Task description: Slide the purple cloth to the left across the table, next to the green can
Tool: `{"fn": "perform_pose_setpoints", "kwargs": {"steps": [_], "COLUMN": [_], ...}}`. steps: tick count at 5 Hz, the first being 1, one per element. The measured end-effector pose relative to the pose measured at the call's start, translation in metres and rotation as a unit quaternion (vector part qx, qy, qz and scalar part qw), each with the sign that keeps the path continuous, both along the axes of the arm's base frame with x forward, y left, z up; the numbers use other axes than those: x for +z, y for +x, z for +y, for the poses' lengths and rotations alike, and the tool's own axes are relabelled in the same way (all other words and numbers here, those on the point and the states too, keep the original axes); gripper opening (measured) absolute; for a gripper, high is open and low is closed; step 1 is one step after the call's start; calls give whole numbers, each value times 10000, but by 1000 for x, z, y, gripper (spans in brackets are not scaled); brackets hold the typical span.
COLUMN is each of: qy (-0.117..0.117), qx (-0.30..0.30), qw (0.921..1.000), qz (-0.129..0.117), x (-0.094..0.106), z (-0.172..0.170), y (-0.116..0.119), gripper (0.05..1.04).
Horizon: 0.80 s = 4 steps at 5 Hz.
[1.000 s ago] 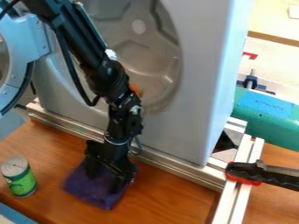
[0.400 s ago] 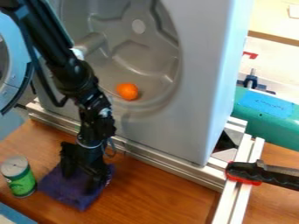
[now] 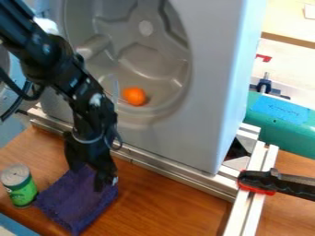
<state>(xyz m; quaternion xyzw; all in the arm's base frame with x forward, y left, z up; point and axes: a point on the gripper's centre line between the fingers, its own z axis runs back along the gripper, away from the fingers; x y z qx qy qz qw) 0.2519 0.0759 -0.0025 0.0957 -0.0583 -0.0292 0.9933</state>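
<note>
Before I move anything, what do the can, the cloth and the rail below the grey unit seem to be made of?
Can: probably metal, with a dull grey lid and a green wrap around its side.
Cloth: soft matte fabric, perhaps terry, as its surface looks fuzzy.
Rail: likely aluminium, satin, from its silvery sheen and long grooves.

The cloth (image 3: 80, 203) looks matt and fuzzy. The desk (image 3: 157, 196) is smooth, brown wood. The rails (image 3: 166, 167) are bare metal.
</note>
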Motion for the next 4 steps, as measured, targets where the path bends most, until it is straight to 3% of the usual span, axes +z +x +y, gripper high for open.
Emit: {"fn": "perform_pose_setpoints", "kwargs": {"steps": [1,3,4], "qy": [-74,-659,-678], "qx": [-5,112,-17], "qw": [10000,9973,9971], "qz": [0,-316,-353], "x": [25,61,78], "z": [0,22,28], "y": [4,44,64], "gripper": [1000,1000,1000]}}
